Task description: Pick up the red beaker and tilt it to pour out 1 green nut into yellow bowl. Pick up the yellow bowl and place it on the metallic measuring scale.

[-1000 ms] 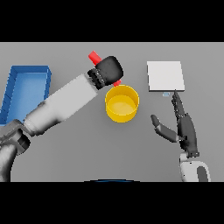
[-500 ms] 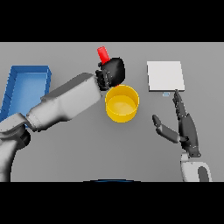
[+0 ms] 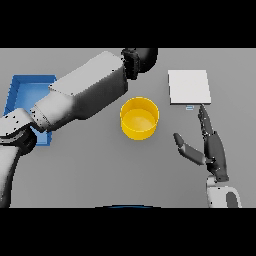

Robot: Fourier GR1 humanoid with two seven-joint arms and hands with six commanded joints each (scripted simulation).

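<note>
A blue tray (image 3: pixel 15 95) sits at the far left of the grey tabletop (image 3: pixel 85 170), partly covered by the left arm that sweeps across it toward the back. That arm ends in the left hand (image 3: pixel 141 59), up at the rear edge just behind the yellow bowl (image 3: pixel 139 118). The hand is a dark lump turned away from me, so I cannot tell how its fingers are set, and the red beaker does not show at all; if the hand has it, it is hidden behind the hand or past the far edge. I can see no green nut in the bowl, though its floor is too plain to be sure.

The bowl stands upright mid-table, apart from both hands, with bare tabletop all round. The metallic scale (image 3: pixel 188 86) lies to its right and a little farther back, flat, nothing on it. The right hand (image 3: pixel 212 147) rests nearest me on the right, fingers straight and loosely spread, pointing up toward the scale's near edge. To my eye it is the nearer hand for lifting the bowl: the bowl lies to its left and slightly beyond, an open path between.
</note>
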